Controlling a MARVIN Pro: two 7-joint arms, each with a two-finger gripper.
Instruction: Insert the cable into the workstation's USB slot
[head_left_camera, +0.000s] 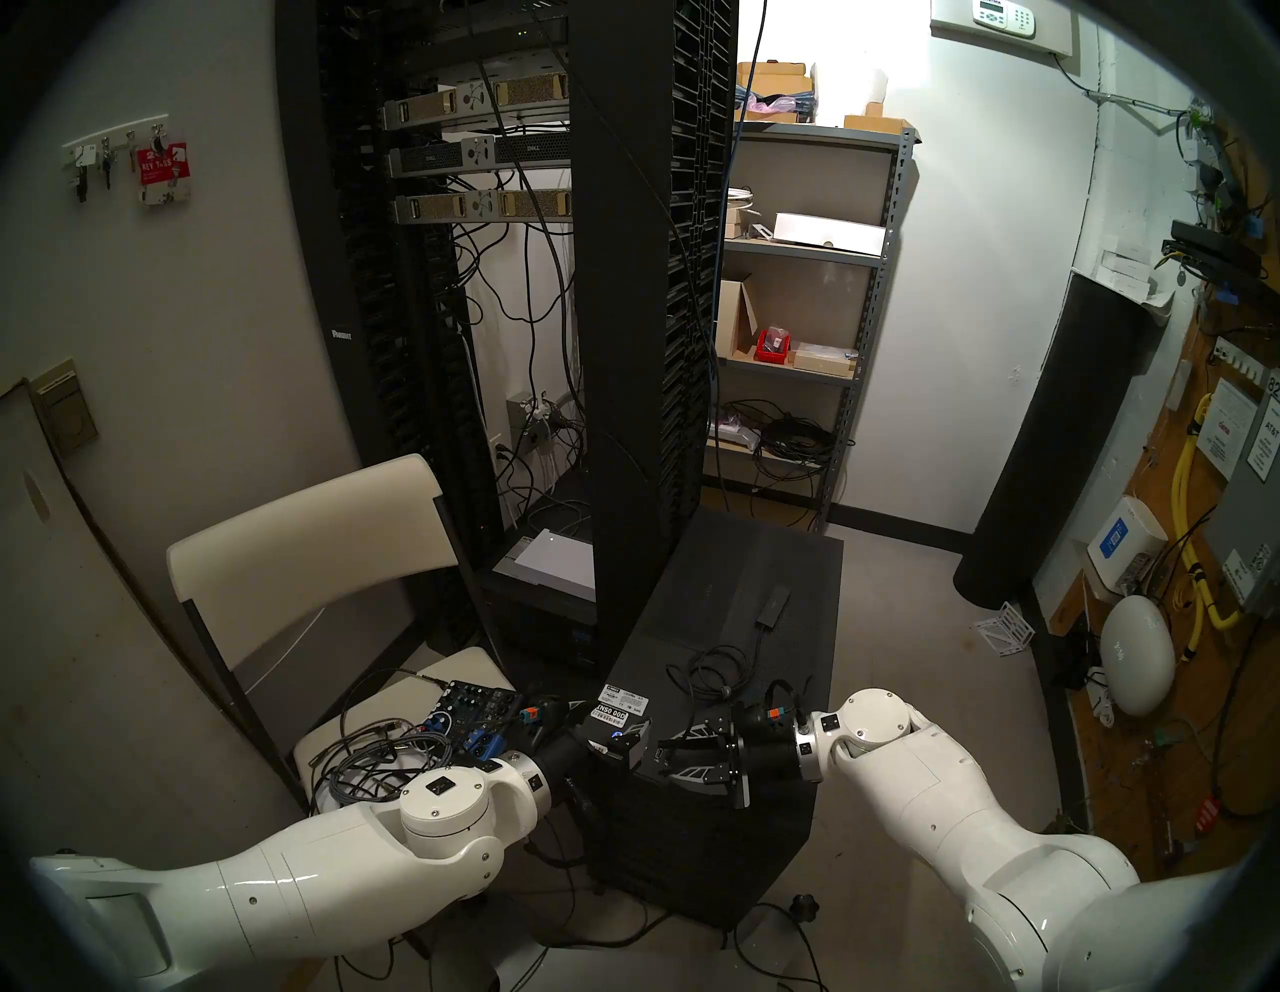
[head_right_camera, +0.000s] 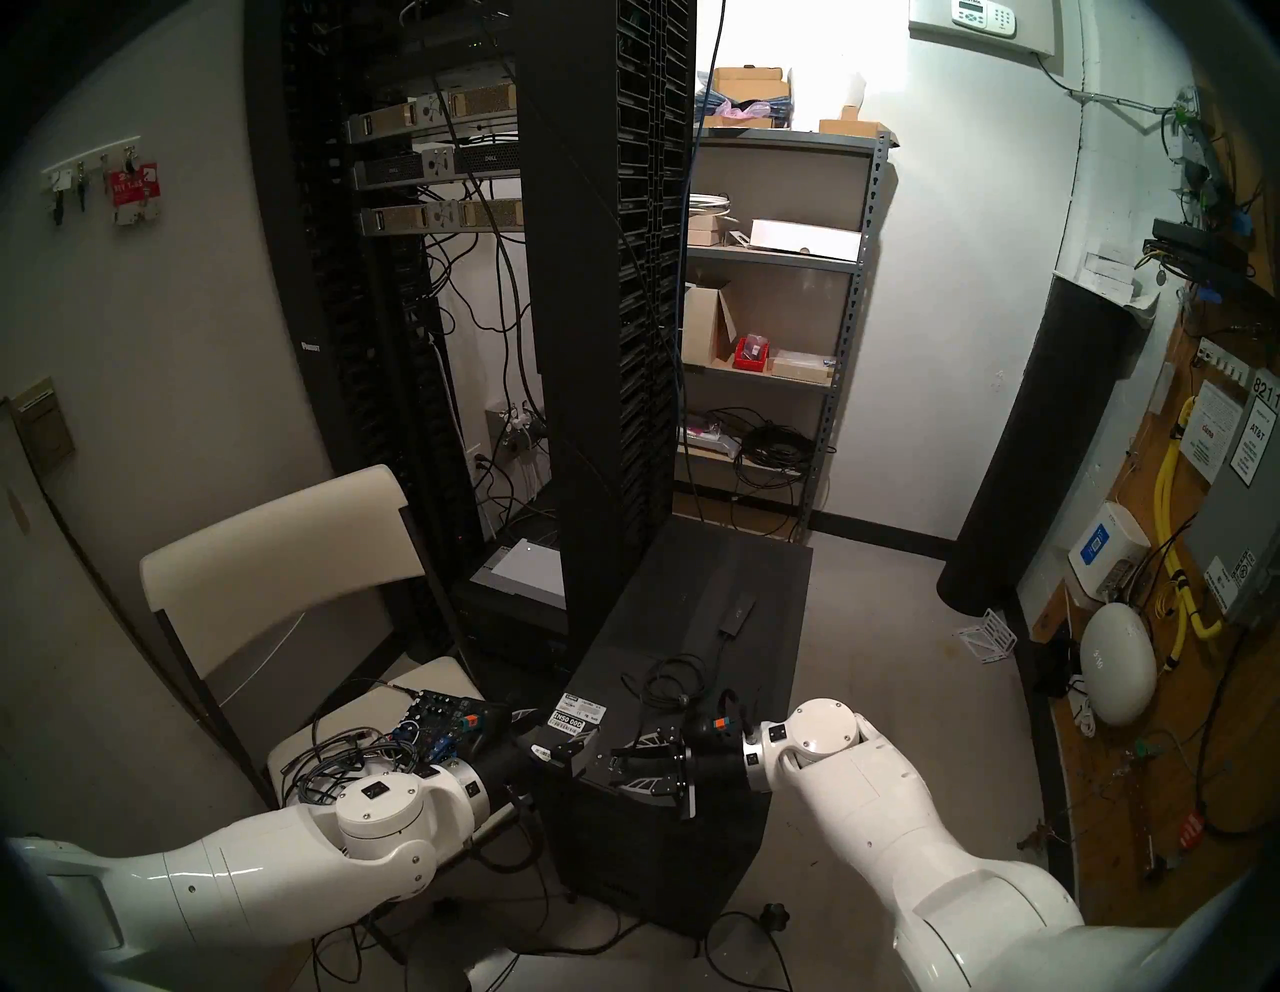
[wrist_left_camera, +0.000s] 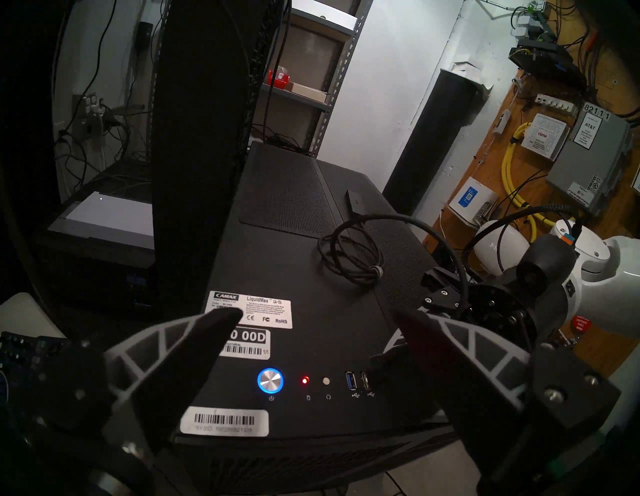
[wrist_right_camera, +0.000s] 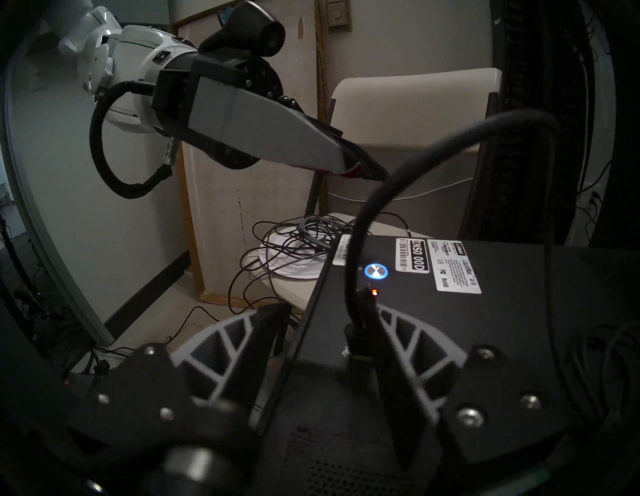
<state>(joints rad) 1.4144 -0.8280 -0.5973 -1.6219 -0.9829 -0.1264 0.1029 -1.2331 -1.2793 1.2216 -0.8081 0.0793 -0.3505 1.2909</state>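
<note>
Cable (wrist_left_camera: 360, 256) is lying on top of the workstation (wrist_left_camera: 329, 329), and we are seeing its loose coil resting mid-panel with the flat adapter box (head_left_camera: 772, 604) sitting farther back. From the coil it is arching up and dropping to the plug (wrist_right_camera: 358, 341), which is standing upright at the front edge, just beside the red light (wrist_left_camera: 304, 380) and the two free USB ports (wrist_left_camera: 350, 379). The plug is looking seated, though the slot under it is hidden from us.

Our right claw (wrist_right_camera: 325, 308) is reaching in from the side with its fingers parted. The plug is sitting between them, right against one finger (wrist_right_camera: 398, 346), while the other finger (wrist_right_camera: 263, 318) is hanging off the workstation's edge, clear of the plug.

Our left claw (wrist_left_camera: 318, 313) is hovering over the front panel with its fingers spread wide, gripping nothing, the cable's arch rising just beyond its right finger.
</note>
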